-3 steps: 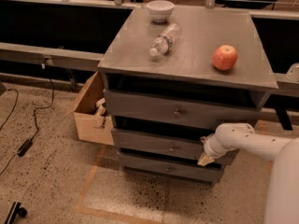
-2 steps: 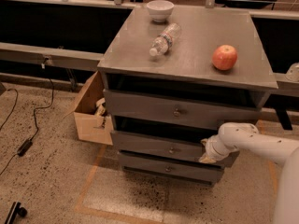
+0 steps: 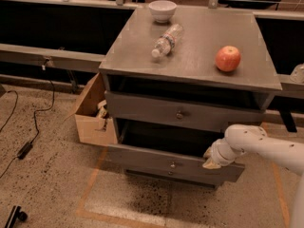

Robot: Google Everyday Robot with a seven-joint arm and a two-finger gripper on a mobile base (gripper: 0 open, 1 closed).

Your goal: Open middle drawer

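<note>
The middle drawer [image 3: 152,156] of the grey cabinet is pulled out toward me, its flat front carrying a small round knob [image 3: 172,165]. Its dark inside shows behind the front. My gripper [image 3: 209,159] is at the top edge of the drawer front, right of the knob, on a white arm [image 3: 266,144] that comes in from the right. The top drawer [image 3: 142,109] above is less far out. The bottom drawer is mostly hidden under the middle one.
On the cabinet top [image 3: 199,65] are a red apple [image 3: 228,58], a lying plastic bottle [image 3: 166,40] and a white bowl [image 3: 162,9]. An open cardboard box [image 3: 90,122] stands left of the cabinet. A cable [image 3: 26,148] lies on the floor at left.
The middle drawer has slid out toward me, and my gripper and arm have drawn back with its front.
</note>
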